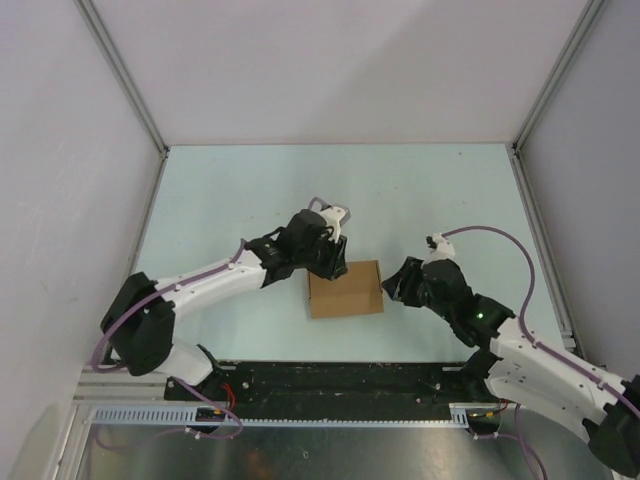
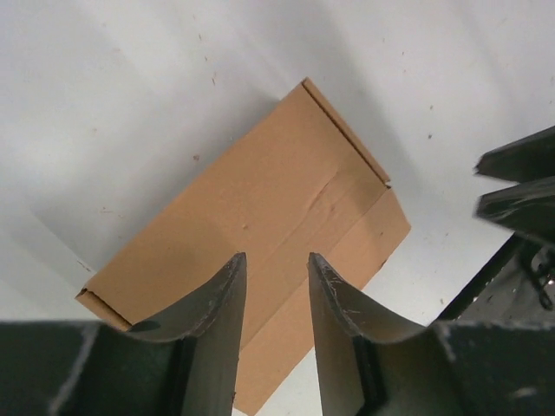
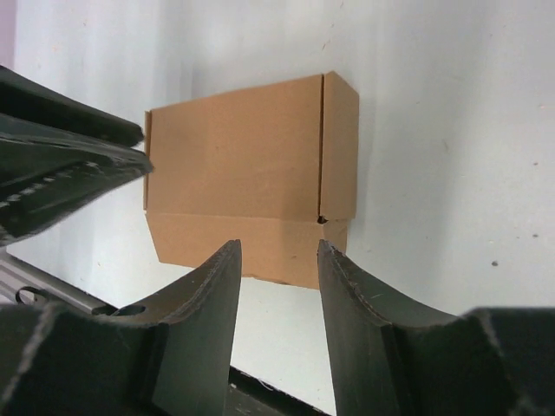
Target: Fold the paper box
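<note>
Looking down on a pale green bench [image 1: 420,190], showing small dark specks in the wrist views. Being enclosed by white walls [image 1: 340,70] at the back and both sides, joining along slanted aluminium posts [image 1: 125,75]. Running along the near edge, a black rail [image 1: 340,378] and, just below it, a slotted grey cable duct [image 1: 150,413].
</note>
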Robot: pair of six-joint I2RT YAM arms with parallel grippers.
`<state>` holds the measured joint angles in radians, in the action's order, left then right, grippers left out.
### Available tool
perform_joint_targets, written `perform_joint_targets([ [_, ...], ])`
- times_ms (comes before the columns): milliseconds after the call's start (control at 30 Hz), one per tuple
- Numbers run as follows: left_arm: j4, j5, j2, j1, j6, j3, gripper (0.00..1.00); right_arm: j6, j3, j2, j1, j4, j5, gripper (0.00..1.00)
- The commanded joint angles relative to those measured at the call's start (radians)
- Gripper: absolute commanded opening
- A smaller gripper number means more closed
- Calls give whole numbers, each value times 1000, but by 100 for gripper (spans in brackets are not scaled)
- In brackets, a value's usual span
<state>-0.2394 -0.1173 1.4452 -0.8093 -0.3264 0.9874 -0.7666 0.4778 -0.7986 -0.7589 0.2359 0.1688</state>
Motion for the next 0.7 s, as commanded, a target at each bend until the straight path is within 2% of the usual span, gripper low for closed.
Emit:
perform_joint_targets([
  [0,63,-67,36,-11,62,27,39,-13,-5,76,20,86,31,44],
  [133,83,-53,93,-56,82,46,39,-42,-33,120,20,108,24,41],
  [400,89,-48,181,-68,82,73,38,-66,-100,164,23,115,5,40],
  [533,94,-42,208,-68,81,82,38,-77,-126,162,24,86,-25,40],
  [667,94,-36,219,-68,79,82,37,-88,-165,173,23,22,-81,34],
])
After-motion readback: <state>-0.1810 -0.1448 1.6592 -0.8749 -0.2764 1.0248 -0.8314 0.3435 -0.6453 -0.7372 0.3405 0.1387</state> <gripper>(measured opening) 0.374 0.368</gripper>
